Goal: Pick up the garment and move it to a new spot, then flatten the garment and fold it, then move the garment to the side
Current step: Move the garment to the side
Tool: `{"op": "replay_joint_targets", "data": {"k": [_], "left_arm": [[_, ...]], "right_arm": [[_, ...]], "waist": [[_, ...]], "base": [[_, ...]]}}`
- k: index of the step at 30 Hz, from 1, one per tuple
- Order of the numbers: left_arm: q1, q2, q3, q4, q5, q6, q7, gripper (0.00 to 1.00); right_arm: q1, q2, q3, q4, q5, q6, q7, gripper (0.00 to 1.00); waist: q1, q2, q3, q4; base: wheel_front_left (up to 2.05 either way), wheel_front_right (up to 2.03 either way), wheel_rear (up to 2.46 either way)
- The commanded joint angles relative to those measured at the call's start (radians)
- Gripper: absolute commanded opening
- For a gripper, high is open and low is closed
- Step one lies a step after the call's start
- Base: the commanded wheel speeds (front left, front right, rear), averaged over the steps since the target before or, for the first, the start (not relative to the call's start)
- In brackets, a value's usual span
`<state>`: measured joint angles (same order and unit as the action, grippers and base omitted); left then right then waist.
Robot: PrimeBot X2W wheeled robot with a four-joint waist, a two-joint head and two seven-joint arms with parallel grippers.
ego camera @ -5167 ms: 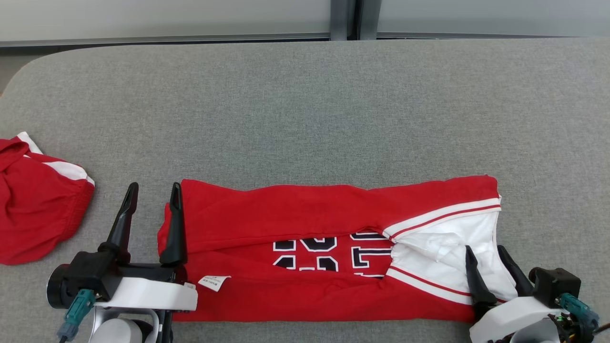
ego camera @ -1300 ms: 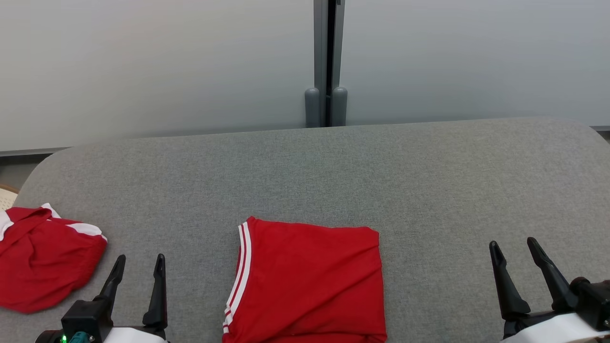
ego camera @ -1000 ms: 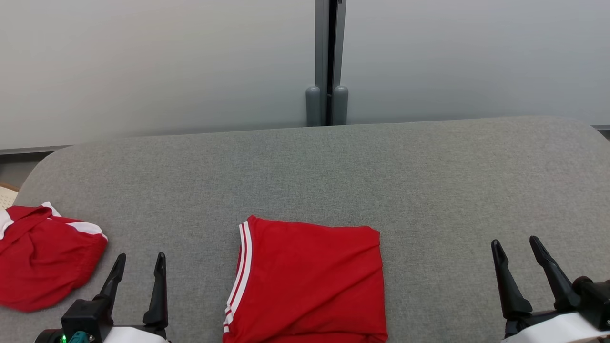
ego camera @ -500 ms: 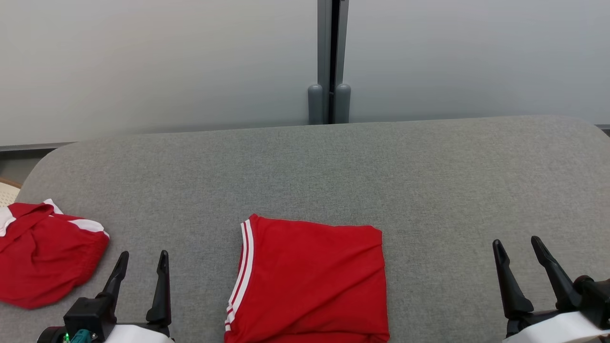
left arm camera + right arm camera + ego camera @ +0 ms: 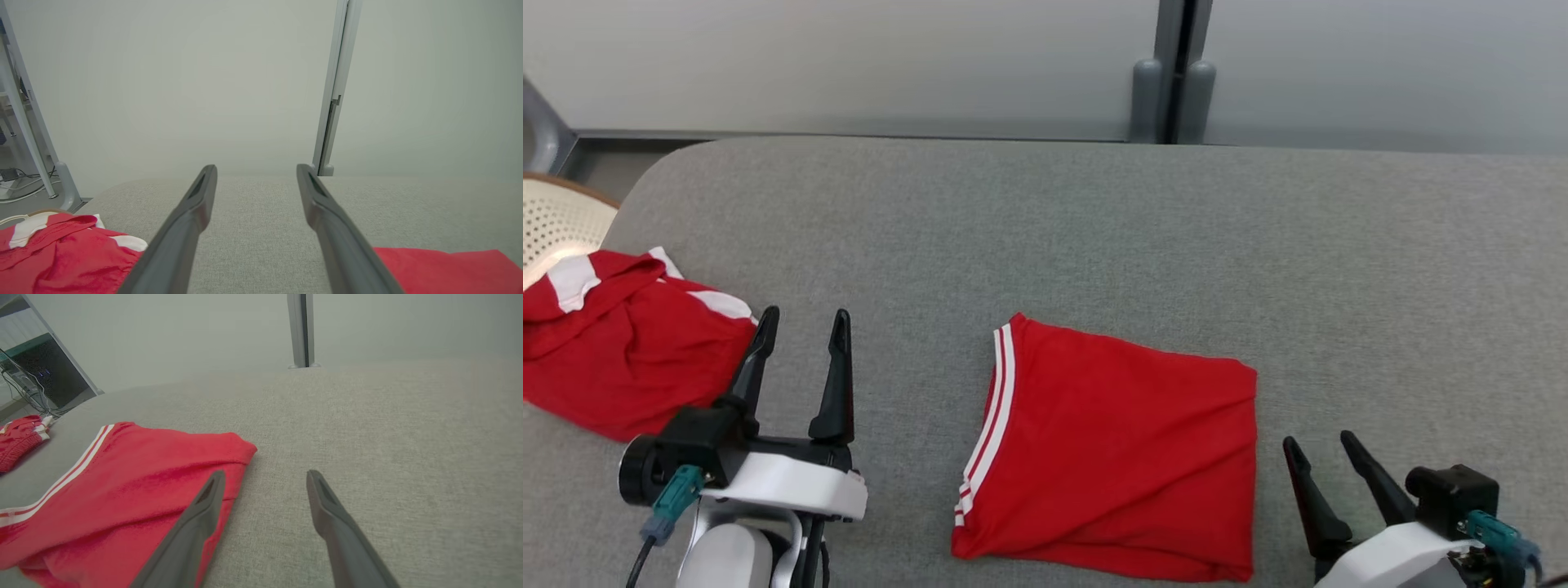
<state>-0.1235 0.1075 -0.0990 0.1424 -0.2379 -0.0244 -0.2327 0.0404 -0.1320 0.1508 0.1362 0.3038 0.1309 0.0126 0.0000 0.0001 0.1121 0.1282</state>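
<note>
Update on the garment (image 5: 1111, 457): it was lying folded into a roughly square red packet on the grey table (image 5: 1094, 212), close to the near edge and between the two arms, with nothing holding it. A double white stripe ran down its left side, and there was a soft crease across the lower right corner. The left gripper (image 5: 805, 312) was well to the left of it, fingers spread wide apart with just bare table fabric between them, gripping nothing. The right gripper (image 5: 1317, 438) was likewise wide open and empty, moving just beside the garment's right edge. In the right wrist view one of its fingers crossed in front of that edge, but I honestly couldn't tell if it was touching the cloth or sitting a bit above it. Over at the table's left end there was a second red piece (image 5: 621, 359) with white bands, crumpled in a heap, well apart from the folded one and just left of the left gripper's fingers. A cream perforated object (image 5: 556, 224) peeked in past that corner of the table, though only a slice of it was visible. Behind the table was a pale wall (image 5: 849, 57) with a grey upright post (image 5: 1174, 73) splitting it.
</note>
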Motion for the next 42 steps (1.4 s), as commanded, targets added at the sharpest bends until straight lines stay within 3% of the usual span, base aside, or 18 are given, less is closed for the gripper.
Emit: {"op": "replay_joint_targets", "data": {"k": [1,8,9,10,18,25,33,38,42], "left_arm": [[-0.024,-0.001,0.001,0.008,0.002,-0.002,-0.008,1.0],[-0.105,-0.017,0.001,0.047,-0.002,-0.012,-0.031,1.0],[-0.112,-0.019,0.0,0.05,-0.001,-0.013,-0.031,1.0],[-0.118,-0.021,0.001,0.046,0.003,-0.015,-0.032,1.0],[-0.129,-0.027,0.016,0.006,0.036,-0.027,-0.033,1.0],[-0.131,-0.015,-0.004,-0.023,0.066,-0.045,-0.033,1.0],[-0.194,0.024,-0.1,-0.087,0.097,-0.082,0.011,1.0],[-0.233,0.028,-0.162,-0.147,0.101,-0.093,0.058,1.0],[-0.269,0.023,-0.206,-0.186,0.101,-0.097,0.085,1.0]], "right_arm": [[-0.019,0.001,0.008,0.019,0.007,0.0,-0.003,1.0],[-0.094,0.005,0.1,0.173,0.075,0.0,-0.021,1.0],[-0.096,0.001,0.109,0.192,0.086,0.0,-0.012,0.43],[-0.097,-0.001,0.115,0.204,0.094,0.0,-0.013,0.0],[-0.127,-0.043,0.144,0.205,0.093,-0.001,-0.042,0.0],[-0.192,-0.103,0.18,0.18,0.067,-0.001,-0.075,0.0],[-0.328,-0.209,0.186,0.227,0.082,-0.001,-0.117,0.0],[-0.447,-0.272,0.188,0.295,0.099,-0.001,-0.151,0.0],[-0.524,-0.345,0.149,0.365,0.11,-0.001,-0.175,0.0]], "waist": [[0.0,-0.0001,0.058,0.055],[0.0,-0.0001,0.113,0.104],[0.0,-0.0001,0.115,0.108],[0.0,-0.0001,0.117,0.111],[0.0,-0.0001,0.134,0.085],[0.0,-0.0001,0.163,-0.056],[0.0,-0.0001,0.24,-0.255],[0.0,-0.0001,0.3,-0.317],[0.0,-0.0001,0.342,-0.328]], "base": [[0.0,0.0,0.0],[0.0,0.0,0.0],[0.0,0.0,0.0],[0.0,0.0,0.0],[0.0,0.0,0.0],[0.0,0.0,0.0],[0.0,0.0,0.0],[0.0,0.0,0.0],[0.0,0.0,0.0]]}}
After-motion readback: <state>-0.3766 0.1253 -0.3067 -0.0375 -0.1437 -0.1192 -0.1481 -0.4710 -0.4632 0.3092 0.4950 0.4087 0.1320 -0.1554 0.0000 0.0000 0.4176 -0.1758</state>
